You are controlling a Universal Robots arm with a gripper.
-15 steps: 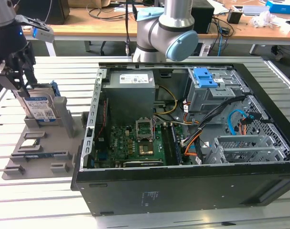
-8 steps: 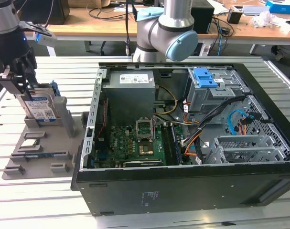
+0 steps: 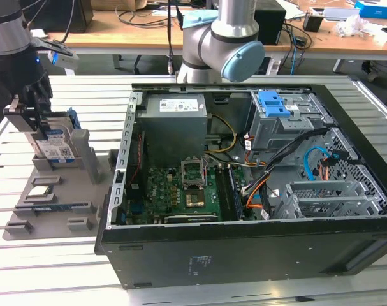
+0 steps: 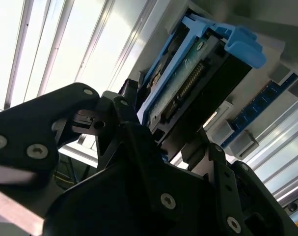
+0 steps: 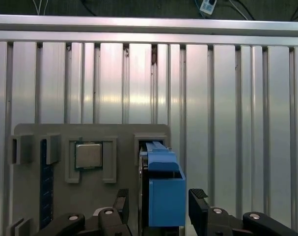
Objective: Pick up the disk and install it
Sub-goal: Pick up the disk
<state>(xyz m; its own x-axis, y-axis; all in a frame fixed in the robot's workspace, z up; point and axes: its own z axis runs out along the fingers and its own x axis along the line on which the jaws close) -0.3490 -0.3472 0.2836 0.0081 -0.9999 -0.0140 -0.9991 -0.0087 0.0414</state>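
The disk (image 3: 55, 145) stands on edge in a slot of the grey holder (image 3: 86, 162), at the exterior view's left, beside the open case (image 3: 199, 255). The gripper (image 3: 29, 113) sits directly over the disk. In the first wrist view its fingers (image 5: 199, 204) flank the disk (a narrow gap shows on either side), so the jaws are spread, not clenched. A chip (image 5: 88, 156) lies in the neighbouring recess.

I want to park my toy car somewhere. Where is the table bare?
In the exterior view, bare slats lie nearer the camera than the grey tray, and beyond it too. Crowded: inside the computer case, and the tray end where the gripper straddles the disk.
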